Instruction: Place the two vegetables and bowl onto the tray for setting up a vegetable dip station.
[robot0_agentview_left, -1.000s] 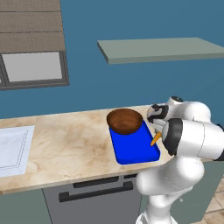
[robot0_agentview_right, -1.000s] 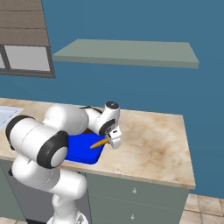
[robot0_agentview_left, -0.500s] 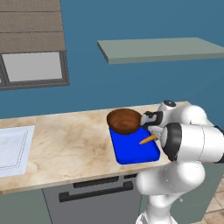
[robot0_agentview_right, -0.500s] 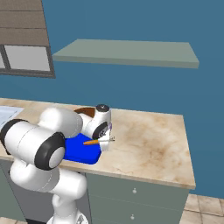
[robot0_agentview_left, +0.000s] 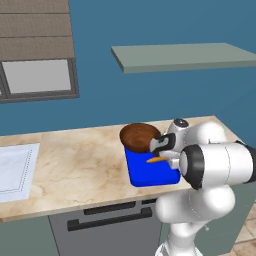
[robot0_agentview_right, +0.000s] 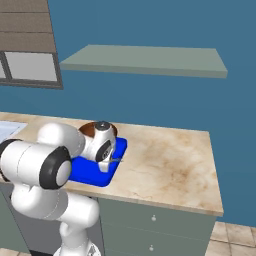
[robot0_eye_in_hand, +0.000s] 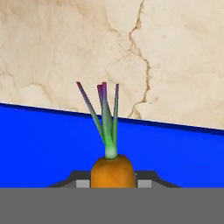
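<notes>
While the gripper (robot0_agentview_left: 161, 159) was hanging over the blue tray (robot0_agentview_left: 145, 175), its fingers were pinched nearly shut on the carrot (robot0_agentview_left: 156, 160), so that part looked sorted. From the hand camera the carrot (robot0_eye_in_hand: 112, 171) sat squarely between the tips with its green top (robot0_eye_in_hand: 105, 118) pointing toward the tray's far rim and the marble counter (robot0_eye_in_hand: 175, 57) beyond.

The bowl (robot0_agentview_left: 139, 136) was already parked on the tray's back end, taking up most of that side. The free blue space was the front half, toward the counter's front edge. I couldn't spot the green vegetable anywhere, so no idea on that one.

My take on doing the drop well: keep the carrot over the open front half, well off the bowl, and go low before letting go so it doesn't roll. Laying it roughly along the tray's long side would leave room for the second vegetable. Release too high or near the rim and it might skip onto the counter.
</notes>
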